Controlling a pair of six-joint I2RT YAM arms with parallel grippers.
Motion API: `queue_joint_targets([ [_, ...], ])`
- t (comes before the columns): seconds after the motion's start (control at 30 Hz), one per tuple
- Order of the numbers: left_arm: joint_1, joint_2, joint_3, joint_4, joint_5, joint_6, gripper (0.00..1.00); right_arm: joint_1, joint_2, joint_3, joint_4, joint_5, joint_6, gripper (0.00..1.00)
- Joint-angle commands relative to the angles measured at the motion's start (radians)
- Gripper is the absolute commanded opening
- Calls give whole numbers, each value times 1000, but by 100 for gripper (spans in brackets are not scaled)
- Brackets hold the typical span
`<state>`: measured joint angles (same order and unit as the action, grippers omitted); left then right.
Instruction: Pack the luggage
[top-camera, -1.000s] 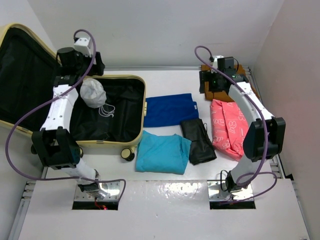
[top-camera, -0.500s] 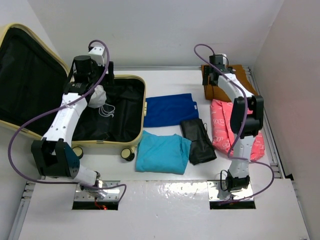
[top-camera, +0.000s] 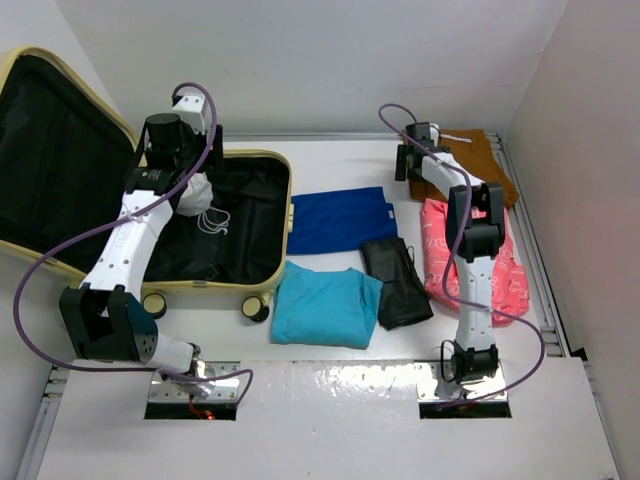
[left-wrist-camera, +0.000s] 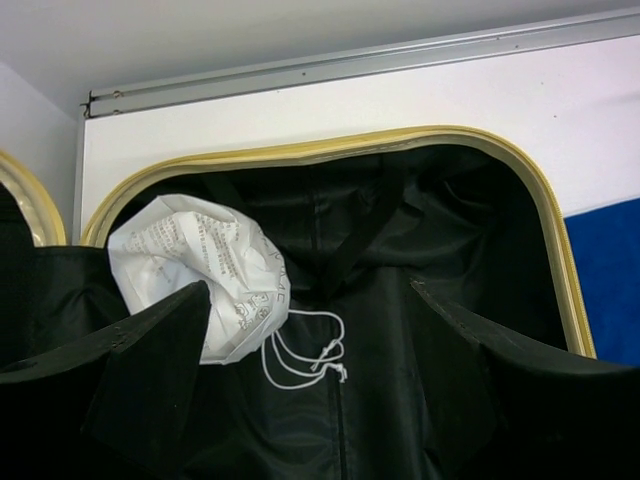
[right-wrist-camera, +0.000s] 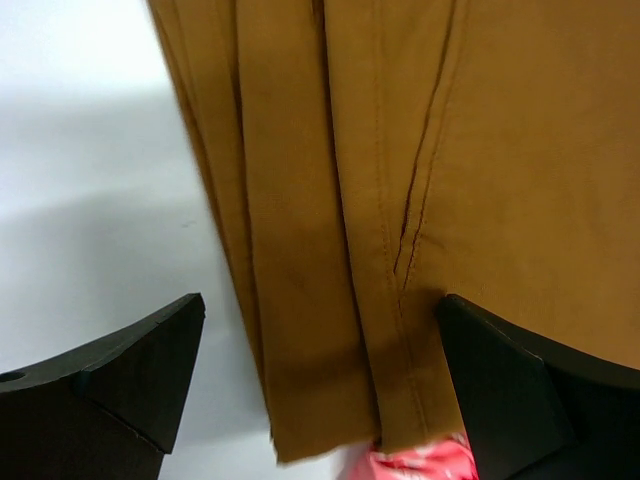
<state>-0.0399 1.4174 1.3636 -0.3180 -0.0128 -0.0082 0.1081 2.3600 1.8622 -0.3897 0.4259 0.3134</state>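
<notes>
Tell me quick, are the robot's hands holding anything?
Left gripper: open, holding nothing, above the white bag in the luggage.
Right gripper: open, holding nothing, above the brown cloth.

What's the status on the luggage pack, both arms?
Left gripper open over the luggage, white drawstring bag inside. Right gripper open above brown garment. Lid up, nothing blocking the opening.
</notes>
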Motion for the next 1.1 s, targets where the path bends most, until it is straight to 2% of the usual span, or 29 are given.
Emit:
queue_joint_targets([
  [0.0, 3, -46, -1, -4, -27, 4, 84, 1, 27, 26, 48, 54, -26, 100],
  [0.17, 12, -46, -1, -13, -46, 13, 84, 5, 68, 29, 43, 54, -63, 100],
  [0.27, 21, -46, -1, -23, -46, 13, 84, 2, 77, 19, 5, 31, -73, 90],
  [0.3, 31, -37, 8, -35, -46, 13, 84, 4, 77, 9, -11, 21, -74, 82],
  [0.5, 54, -6, 41, -65, -46, -12, 84, -19, 73, -44, -74, -73, -53, 60],
  [0.6, 54, 3, 51, -66, -27, -21, 84, -30, 77, -37, -86, -102, -54, 34],
  [0.7, 54, 3, 51, -75, -18, -32, 84, -30, 82, -20, -69, -121, -71, 14],
  [0.73, 54, 3, 51, -75, -18, -32, 84, -30, 84, -12, -72, -124, -77, 3],
  [0.83, 63, 12, 51, -75, 3, -44, 84, -34, 64, 43, -52, -157, -89, 0],
  [0.9, 63, 21, 51, -75, 13, -65, 84, -41, 71, 147, -70, -203, -96, 0],
  [0.93, 63, 22, 51, -75, 25, -65, 84, -62, 85, 292, -153, -260, -76, 0],
  [0.97, 63, 22, 51, -75, 25, -78, 84, -67, 79, 326, -172, -319, -45, 0],
  [1.07, 72, 31, 51, -75, 36, -88, 84, -84, -31, 302, -103, -421, 3, 0],
])
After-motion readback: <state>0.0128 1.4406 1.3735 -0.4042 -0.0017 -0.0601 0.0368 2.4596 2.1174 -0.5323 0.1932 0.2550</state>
